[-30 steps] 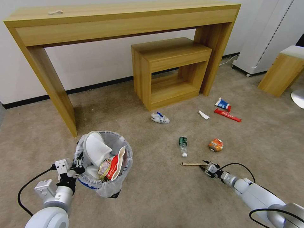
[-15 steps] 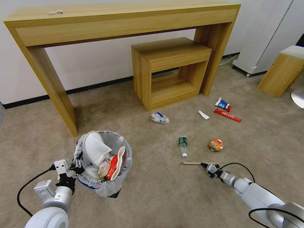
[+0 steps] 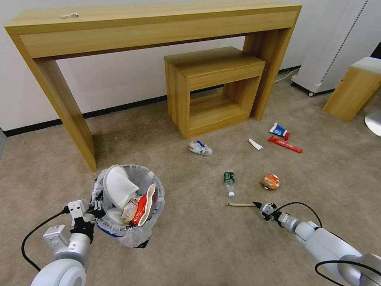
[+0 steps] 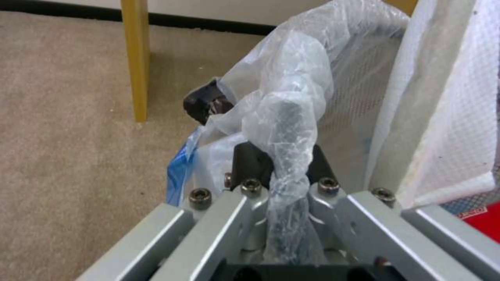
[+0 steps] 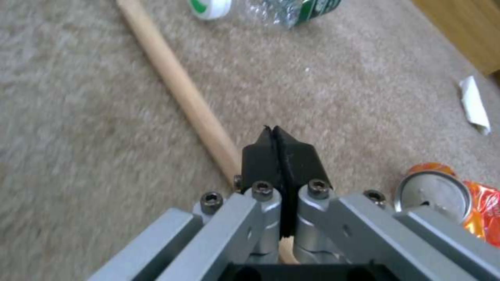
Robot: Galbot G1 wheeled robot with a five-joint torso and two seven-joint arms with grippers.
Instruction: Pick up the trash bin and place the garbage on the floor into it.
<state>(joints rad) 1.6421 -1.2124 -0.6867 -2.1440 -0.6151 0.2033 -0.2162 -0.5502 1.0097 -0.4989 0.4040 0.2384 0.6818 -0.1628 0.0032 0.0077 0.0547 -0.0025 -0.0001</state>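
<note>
My left gripper point(image 3: 94, 208) is shut on the near rim of the trash bin point(image 3: 129, 232). Its fingers pinch the crinkled bag point(image 4: 291, 117) over that rim, as the left wrist view shows. White slippers point(image 3: 119, 184) and a red paper bowl point(image 3: 145, 204) stick up out of the bin. Over the beige floor point(image 3: 198, 246), my right gripper point(image 3: 258, 205) is shut just above the near end of the wooden stick point(image 3: 240, 205). The stick point(image 5: 177, 86) runs away from the closed fingers point(image 5: 260, 160). A green-labelled bottle point(image 3: 229, 180) and an orange can point(image 3: 270, 181) lie just beyond.
More litter lies farther out: a crumpled wrapper point(image 3: 200, 147), a white scrap point(image 3: 255, 143), a red bar wrapper point(image 3: 285, 144) and a blue-white carton point(image 3: 278, 129). A long wooden console point(image 3: 158, 24), a low wooden table point(image 3: 210, 87) and a stool point(image 3: 353, 91) stand behind.
My right gripper's fingers have closed just above the stick and the arm has shifted slightly right. The bin in my left gripper has edged a little left.
</note>
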